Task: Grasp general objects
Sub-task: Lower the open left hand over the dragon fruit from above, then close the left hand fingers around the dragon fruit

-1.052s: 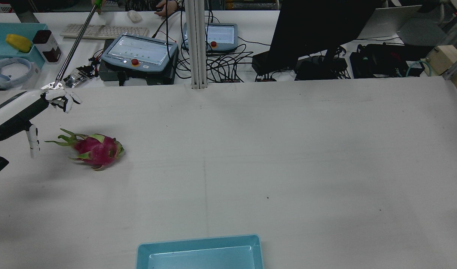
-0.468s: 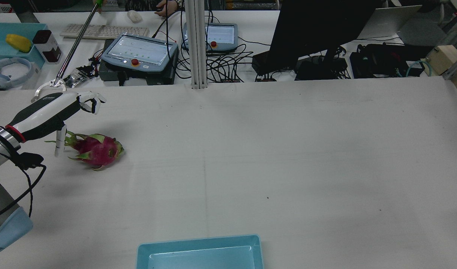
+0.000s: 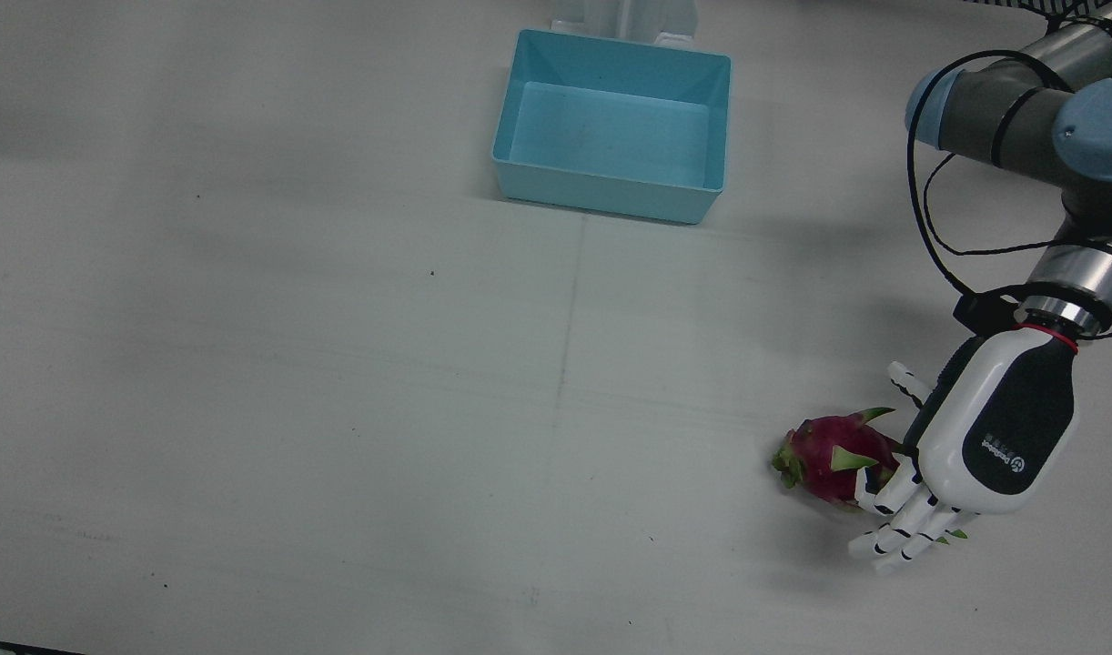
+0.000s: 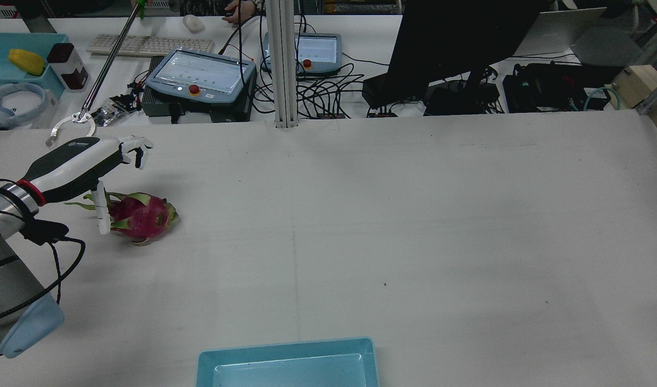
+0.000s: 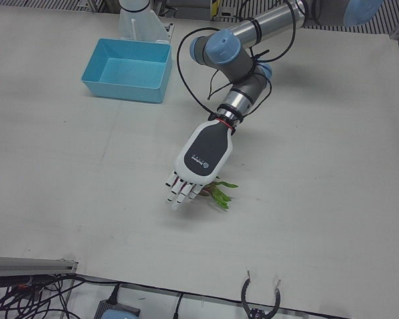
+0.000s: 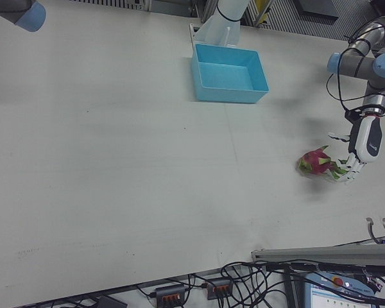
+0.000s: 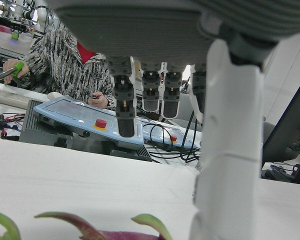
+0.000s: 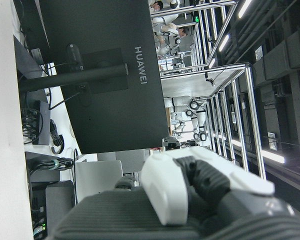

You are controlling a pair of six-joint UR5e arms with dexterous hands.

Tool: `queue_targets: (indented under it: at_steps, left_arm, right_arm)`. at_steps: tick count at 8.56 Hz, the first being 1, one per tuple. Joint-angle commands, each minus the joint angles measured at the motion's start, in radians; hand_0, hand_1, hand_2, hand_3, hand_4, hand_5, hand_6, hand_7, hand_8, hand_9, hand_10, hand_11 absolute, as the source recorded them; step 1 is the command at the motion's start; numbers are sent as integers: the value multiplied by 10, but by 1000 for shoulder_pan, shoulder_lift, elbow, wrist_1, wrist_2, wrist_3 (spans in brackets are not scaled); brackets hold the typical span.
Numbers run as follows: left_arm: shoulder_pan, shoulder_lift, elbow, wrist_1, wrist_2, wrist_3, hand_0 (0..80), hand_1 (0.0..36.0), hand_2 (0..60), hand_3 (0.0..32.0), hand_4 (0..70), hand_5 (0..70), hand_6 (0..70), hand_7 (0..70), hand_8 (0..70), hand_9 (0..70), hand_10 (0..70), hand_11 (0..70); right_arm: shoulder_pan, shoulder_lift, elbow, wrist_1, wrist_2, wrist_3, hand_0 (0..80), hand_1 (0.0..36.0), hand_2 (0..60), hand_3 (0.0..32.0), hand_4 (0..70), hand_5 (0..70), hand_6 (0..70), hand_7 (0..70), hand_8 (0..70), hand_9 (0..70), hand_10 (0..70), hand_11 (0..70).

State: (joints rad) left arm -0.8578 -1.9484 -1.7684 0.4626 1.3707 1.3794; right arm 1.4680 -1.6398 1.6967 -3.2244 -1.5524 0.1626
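The left hand [image 4: 84, 156] is hovering spread over the dragon fruit [image 4: 140, 216], which is lying on the tabletop [image 4: 361, 215] at its far left in the rear view; nothing is grasped yet, so closing and lifting remain.

"HUAWEI" on the black monitor's back [image 8: 97, 75] (the hand's logo seems unreadable).

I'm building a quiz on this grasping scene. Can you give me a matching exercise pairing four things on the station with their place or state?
Things:
1. dragon fruit
2. left hand
3. blue bin
4. emergency stop button

States:
A. red, on a pendant beyond the table
B. empty, near the arms' pedestals
C. open, over the fruit's leafy end
D. lying on its side on the table

Pairs: 1-D, 2-C, 3-B, 4-A
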Motion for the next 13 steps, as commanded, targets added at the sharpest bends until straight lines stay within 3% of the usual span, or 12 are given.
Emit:
queue_targets:
  at_steps: [1, 4, 9, 13]
  left_arm:
    - [43, -3, 7, 1, -36, 75, 550, 360, 600, 70, 3, 700, 97, 252, 170, 127, 85, 153]
    - [115, 0, 47, -13, -108, 81, 555, 360, 600, 68, 0, 700, 86, 250, 165, 123, 91, 163]
    - [117, 0, 118, -70, -111, 112, 534, 360, 600, 64, 0, 700, 80, 259, 167, 125, 102, 177]
    - [144, -6, 128, -74, -145, 138, 539, 360, 600, 62, 0, 700, 98, 285, 193, 157, 116, 199]
  right_arm:
    - [0, 0, 0, 0, 0, 0, 0, 0, 0, 0, 0, 0, 0, 0, 0, 0, 0, 0]
    - [0, 0, -2, 2, 0, 0, 0, 0, 0, 0, 0, 0, 0, 0, 0, 0, 0, 0]
    - [0, 0, -2, 0, 0, 0, 0, 0, 0, 0, 0, 0, 0, 0, 0, 0, 0, 0]
    - [0, 0, -2, 0, 0, 0, 0, 0, 0, 0, 0, 0, 0, 0, 0, 0, 0, 0]
